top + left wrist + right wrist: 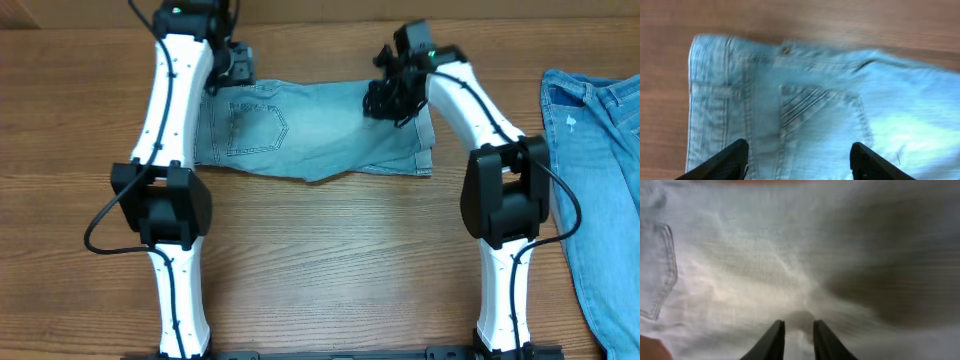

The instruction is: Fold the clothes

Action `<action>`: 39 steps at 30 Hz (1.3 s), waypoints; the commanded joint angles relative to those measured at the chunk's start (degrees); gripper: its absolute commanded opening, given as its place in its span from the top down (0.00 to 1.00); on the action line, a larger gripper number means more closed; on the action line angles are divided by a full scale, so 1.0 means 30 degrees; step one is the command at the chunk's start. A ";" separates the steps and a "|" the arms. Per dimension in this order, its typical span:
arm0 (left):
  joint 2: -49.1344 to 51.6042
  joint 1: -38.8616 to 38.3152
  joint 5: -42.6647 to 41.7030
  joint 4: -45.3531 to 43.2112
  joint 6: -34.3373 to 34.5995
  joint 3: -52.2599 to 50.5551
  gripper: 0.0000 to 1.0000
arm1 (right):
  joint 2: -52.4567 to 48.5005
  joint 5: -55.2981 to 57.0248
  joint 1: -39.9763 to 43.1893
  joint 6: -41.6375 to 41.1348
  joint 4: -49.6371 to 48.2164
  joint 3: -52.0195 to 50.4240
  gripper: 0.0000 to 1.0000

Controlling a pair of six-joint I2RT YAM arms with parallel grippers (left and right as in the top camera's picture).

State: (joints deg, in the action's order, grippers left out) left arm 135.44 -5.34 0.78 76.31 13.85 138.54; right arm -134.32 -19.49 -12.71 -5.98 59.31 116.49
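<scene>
Denim shorts [320,135], pale light-wash blue, lie flat on the wooden tabletop [330,250], toward its far edge and between the two arms. They are laid lengthwise left to right in a compact, roughly rectangular shape. Waistband [707,100] is at the left end, and a stitched back pocket [822,117] faces up just beside it. The lower edge is uneven, dipping to a point near mid-length. Left gripper [232,68] sits over the waistband end of the shorts. In the left wrist view its fingers [725,162] stand wide apart above the pocket area with only flat cloth showing between them, so it is open and holds nothing. Right gripper [388,98] sits over the upper right part of the shorts. In the right wrist view its two fingertips [771,342] show a narrow gap, close above pale cloth. That frame is heavily smeared, so whether any fabric is pinched there cannot be told. A second denim garment [600,170], a deeper blue, lies at the right edge of the tabletop, well apart from the shorts and outside the right arm.
</scene>
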 commanded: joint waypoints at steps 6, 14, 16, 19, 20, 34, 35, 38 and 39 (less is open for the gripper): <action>0.1268 0.0780 -0.2251 -0.0138 0.0386 -0.4605 0.33 | -0.0007 0.3650 0.1719 -0.1508 0.4554 0.0911 0.75; 0.1290 0.0794 -0.0466 -0.1173 0.0313 -0.6171 0.30 | -0.0066 0.3636 0.1865 -0.1494 0.3861 -0.1464 0.75; 0.1290 0.0794 -0.0124 -0.1180 0.0306 -0.6171 0.29 | -0.0066 0.4175 0.1887 -0.1501 0.3271 -0.3031 0.75; 0.1290 0.0816 0.2004 -0.1224 -0.0291 -0.6171 0.29 | -0.0066 0.6084 0.2157 -0.1494 0.2747 -0.4903 0.75; 0.1290 0.0845 0.2732 -0.1231 -0.0495 -0.6171 0.29 | -0.0066 0.6506 0.2251 -0.1501 0.2725 -0.5151 0.75; 0.1173 0.1727 -0.4146 0.0255 -0.0670 0.0466 0.22 | -0.0058 0.7235 0.2834 -0.1348 0.2251 -0.5377 0.75; 0.1166 0.1727 -0.4153 0.0962 -0.0590 0.1275 0.22 | -0.0051 0.6754 0.2834 -0.1333 0.2259 -0.5202 0.78; 0.1173 0.1778 -0.4065 0.3614 -0.0605 0.2477 0.28 | 0.0277 0.2856 0.2754 0.0189 0.2987 -0.3687 0.80; 0.1173 0.1807 -0.4065 0.4131 -0.0605 0.2470 0.31 | 0.0444 0.1632 0.2645 0.0656 0.3381 -0.3024 0.79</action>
State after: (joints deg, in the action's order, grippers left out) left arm 139.37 0.14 -9.10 84.42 13.13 144.03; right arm -131.07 -7.68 -6.22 -8.97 66.43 104.40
